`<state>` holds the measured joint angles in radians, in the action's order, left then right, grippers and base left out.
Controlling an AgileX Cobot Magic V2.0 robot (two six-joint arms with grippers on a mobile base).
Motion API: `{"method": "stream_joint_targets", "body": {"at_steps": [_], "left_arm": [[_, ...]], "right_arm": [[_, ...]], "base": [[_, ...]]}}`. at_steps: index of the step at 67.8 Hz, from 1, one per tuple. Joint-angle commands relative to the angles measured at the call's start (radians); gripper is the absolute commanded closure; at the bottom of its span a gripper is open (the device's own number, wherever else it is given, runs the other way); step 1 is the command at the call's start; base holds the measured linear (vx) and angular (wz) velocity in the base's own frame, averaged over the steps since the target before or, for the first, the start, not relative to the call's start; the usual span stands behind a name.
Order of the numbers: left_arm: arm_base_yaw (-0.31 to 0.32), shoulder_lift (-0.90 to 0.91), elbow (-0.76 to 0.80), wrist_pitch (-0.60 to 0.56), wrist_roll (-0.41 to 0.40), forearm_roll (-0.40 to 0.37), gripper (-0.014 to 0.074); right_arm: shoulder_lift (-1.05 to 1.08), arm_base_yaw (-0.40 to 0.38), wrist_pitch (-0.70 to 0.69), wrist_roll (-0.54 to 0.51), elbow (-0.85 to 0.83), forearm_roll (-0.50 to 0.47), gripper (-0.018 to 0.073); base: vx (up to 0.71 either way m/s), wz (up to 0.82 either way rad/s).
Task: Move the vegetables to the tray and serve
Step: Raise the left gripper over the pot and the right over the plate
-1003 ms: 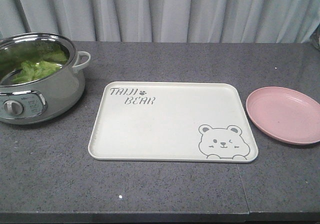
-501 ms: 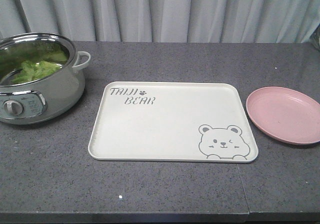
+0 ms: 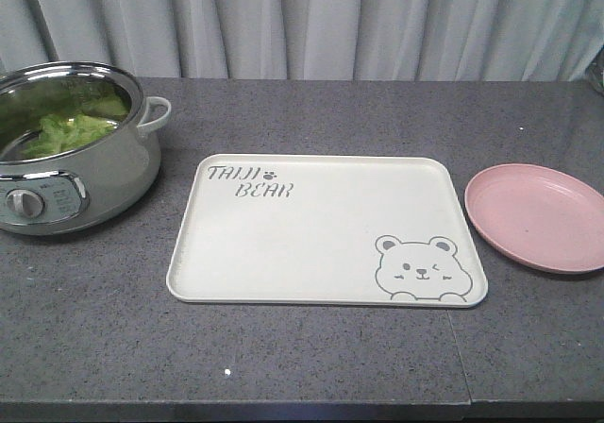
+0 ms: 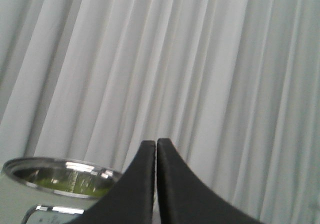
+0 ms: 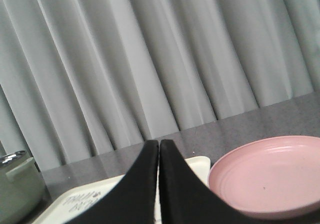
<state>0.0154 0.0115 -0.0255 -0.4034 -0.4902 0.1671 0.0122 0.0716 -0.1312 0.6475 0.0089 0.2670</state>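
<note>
Green leafy vegetables (image 3: 66, 130) lie inside a steel electric pot (image 3: 104, 173) at the table's left. The cream tray (image 3: 311, 244) with "TAIJI BEAR" lettering and a bear drawing lies bare in the middle. Neither gripper shows in the front view. In the left wrist view my left gripper (image 4: 156, 143) is shut with nothing in it, raised, with the pot's rim (image 4: 60, 166) low at the left. My right gripper (image 5: 159, 143) is shut and holds nothing, with the tray (image 5: 80, 201) below it.
A round pink plate (image 3: 536, 215) sits to the right of the tray, also in the right wrist view as the pink plate (image 5: 270, 176). Grey curtains (image 3: 302, 22) hang behind the dark table (image 3: 283, 357). The table's front edge runs along the bottom.
</note>
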Motion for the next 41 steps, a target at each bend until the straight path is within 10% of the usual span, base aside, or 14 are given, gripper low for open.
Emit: {"method": "stream_joint_targets", "body": {"at_steps": [1, 18, 41], "left_arm": [[0.000, 0.001, -0.009, -0.151, -0.030, -0.007, 0.0598], [0.000, 0.001, 0.201, 0.089, -0.046, -0.007, 0.0586], [0.001, 0.001, 0.321, 0.244, -0.105, -0.049, 0.0328]], "right_arm": [[-0.038, -0.003, -0.039, -0.010, -0.108, 0.015, 0.0559], [-0.349, -0.003, -0.067, -0.015, -0.377, 0.098, 0.0455], [-0.551, -0.003, -0.252, 0.108, -0.421, 0.086, -0.0049]], "base": [[0.00, 0.00], [0.00, 0.00], [0.00, 0.00]]}}
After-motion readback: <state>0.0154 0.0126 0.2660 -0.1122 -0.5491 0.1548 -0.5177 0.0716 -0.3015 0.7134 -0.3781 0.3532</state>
